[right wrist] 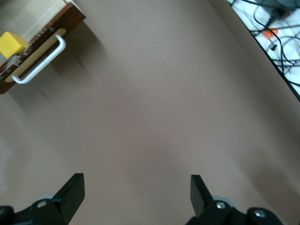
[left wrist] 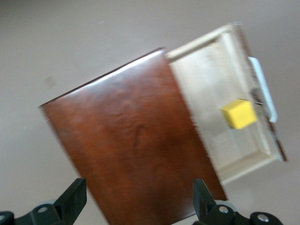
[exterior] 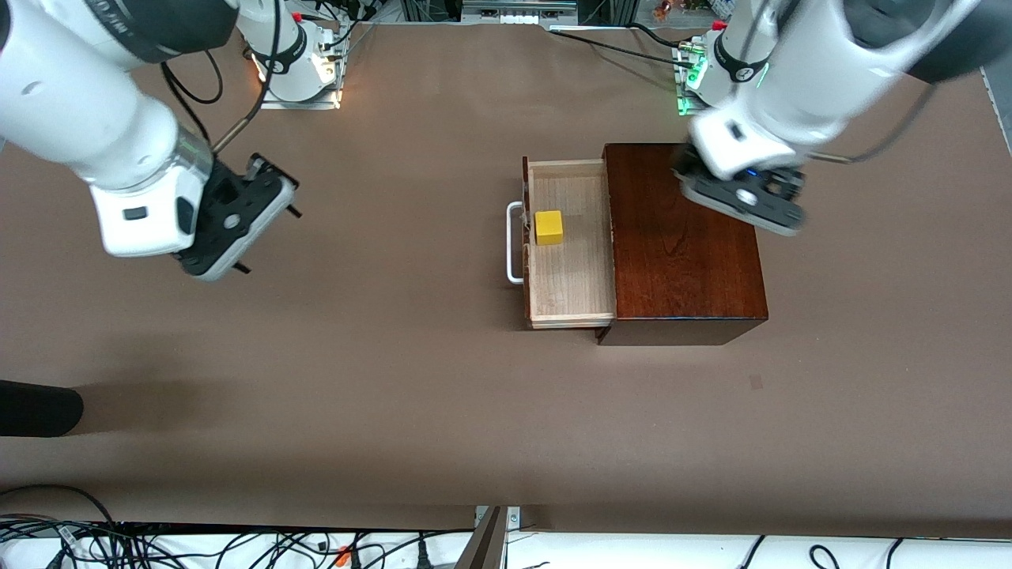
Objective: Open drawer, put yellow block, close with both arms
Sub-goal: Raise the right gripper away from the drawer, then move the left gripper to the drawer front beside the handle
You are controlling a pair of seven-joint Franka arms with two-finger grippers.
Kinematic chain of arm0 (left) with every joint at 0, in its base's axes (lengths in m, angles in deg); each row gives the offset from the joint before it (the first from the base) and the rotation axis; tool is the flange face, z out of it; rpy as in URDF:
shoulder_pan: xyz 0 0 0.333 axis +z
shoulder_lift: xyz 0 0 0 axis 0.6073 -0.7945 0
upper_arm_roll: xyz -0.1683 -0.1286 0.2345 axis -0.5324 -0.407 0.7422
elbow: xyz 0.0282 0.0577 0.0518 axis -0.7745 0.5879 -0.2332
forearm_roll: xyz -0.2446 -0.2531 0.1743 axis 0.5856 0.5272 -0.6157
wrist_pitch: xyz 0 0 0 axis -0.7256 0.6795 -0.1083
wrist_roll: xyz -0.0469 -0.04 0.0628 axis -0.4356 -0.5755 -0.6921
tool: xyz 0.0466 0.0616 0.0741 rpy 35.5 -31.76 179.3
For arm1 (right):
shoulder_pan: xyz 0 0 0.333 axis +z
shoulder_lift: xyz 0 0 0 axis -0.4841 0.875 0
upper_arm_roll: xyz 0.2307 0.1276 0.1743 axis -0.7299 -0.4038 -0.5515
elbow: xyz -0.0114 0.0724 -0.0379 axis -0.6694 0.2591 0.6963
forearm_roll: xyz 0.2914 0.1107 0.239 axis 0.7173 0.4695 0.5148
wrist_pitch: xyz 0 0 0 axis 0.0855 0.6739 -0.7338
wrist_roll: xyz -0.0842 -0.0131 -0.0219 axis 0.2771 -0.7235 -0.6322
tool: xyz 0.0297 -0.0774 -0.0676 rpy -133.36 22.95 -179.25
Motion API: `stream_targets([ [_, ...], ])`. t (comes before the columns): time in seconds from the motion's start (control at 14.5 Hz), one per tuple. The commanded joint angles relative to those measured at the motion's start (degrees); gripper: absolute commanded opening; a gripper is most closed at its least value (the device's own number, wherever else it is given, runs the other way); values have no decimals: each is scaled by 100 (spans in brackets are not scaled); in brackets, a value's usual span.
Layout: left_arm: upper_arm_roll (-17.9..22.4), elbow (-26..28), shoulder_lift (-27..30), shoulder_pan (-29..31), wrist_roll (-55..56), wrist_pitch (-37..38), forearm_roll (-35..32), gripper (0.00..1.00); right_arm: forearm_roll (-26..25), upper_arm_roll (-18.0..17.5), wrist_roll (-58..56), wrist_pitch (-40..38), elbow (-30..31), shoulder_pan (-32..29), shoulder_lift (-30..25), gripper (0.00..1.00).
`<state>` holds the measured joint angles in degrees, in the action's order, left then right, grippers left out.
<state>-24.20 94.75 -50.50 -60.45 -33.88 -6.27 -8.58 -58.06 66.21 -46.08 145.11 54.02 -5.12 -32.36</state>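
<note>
Front view. One mahogany box (exterior: 684, 237), on the tabletop toward the left arm's end. One drawer (exterior: 569, 245), pulled fully out toward the right arm's end, one white handle (exterior: 514, 243) on its front. One yellow block (exterior: 549, 227), resting in the drawer just beside the front panel. Two arms: left gripper (exterior: 743, 197) up over the box's top, empty; right gripper (exterior: 265, 229) over bare tabletop, well apart from the handle, empty, fingers apart.

Left wrist view. One box top, one open drawer, one block (left wrist: 239, 114) in it. Both fingers (left wrist: 70, 199) spread wide, holding nothing.

Right wrist view. One handle (right wrist: 40, 65), one block (right wrist: 12, 43) partly shown. Fingers (right wrist: 70, 190) apart over bare tabletop.

Step in hand, as judged: opening and placing are done; closing remains. Next move calls for the right gripper to reach the drawer front and push it in, while the left gripper steadies the box.
</note>
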Motion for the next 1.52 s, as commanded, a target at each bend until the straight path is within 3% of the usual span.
stream_targets([
  [0.0, 85, -210, -81, -575, -118, 69, 197, 100, 415, 91, 13, 67, 198, -159, -210, 100],
  [0.21, 85, -210, -256, -875, -136, -132, 882, 100, 380, 91, 127, 120, 1144, -430, -956, 100],
  [0.55, 85, -210, -809, -1595, -969, -1054, 893, 100, 240, 100, 1460, 365, 2709, -756, -2177, 100],
  [0.69, 94, -219, -1125, -1929, -1522, -1511, 849, 100, -31, 65, 2059, 559, 3202, -774, -2556, 100],
  [0.97, 94, -237, -1828, -2089, -2558, -2329, 840, 100, -823, -471, 2878, 480, 3248, -968, -2646, 100],
  [1.1, 102, -473, -2267, -2211, -3008, -2436, 596, 100, -806, -471, 2887, 471, 3257, -977, -2628, 100],
  [1.24, 94, -684, -2620, -2361, -3220, -2436, -106, 100, -780, -419, 2861, 454, 3222, -977, -2584, 100],
  [1.45, 94, -650, -2735, -2414, -4043, -2427, -618, 100, -753, -357, 2852, 454, 3213, -977, -2575, 100],
])
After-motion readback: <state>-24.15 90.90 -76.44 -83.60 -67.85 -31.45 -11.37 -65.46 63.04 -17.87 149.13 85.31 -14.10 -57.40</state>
